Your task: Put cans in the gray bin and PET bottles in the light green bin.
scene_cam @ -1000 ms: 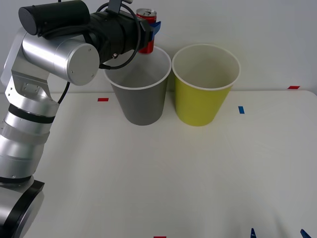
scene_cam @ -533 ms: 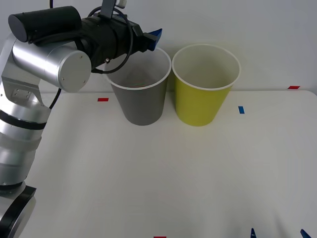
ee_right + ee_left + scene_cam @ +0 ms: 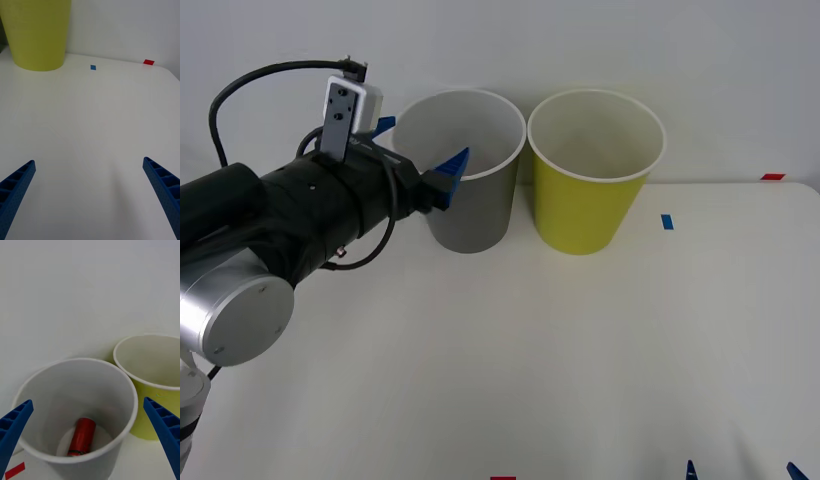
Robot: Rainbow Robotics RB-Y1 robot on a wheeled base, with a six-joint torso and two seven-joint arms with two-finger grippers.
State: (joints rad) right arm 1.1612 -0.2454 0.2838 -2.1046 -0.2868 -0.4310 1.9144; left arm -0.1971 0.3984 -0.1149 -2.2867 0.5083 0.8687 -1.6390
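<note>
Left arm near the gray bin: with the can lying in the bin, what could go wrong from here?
1. The open left end effector sits close beside the gray bin, one fingertip near its rim; a careless move could nudge or tip the bin.
2. The gray bin stands almost against the light green bin, so a knock could shift both.
3. The can lies on its side at the bottom; tipping the bin would likely spill it.
The right end effector hangs open above the table.

My arm covers the gray bin (image 3: 470,215)'s left wall. Its rim hides the red can (image 3: 81,437)'s lower end.
</note>
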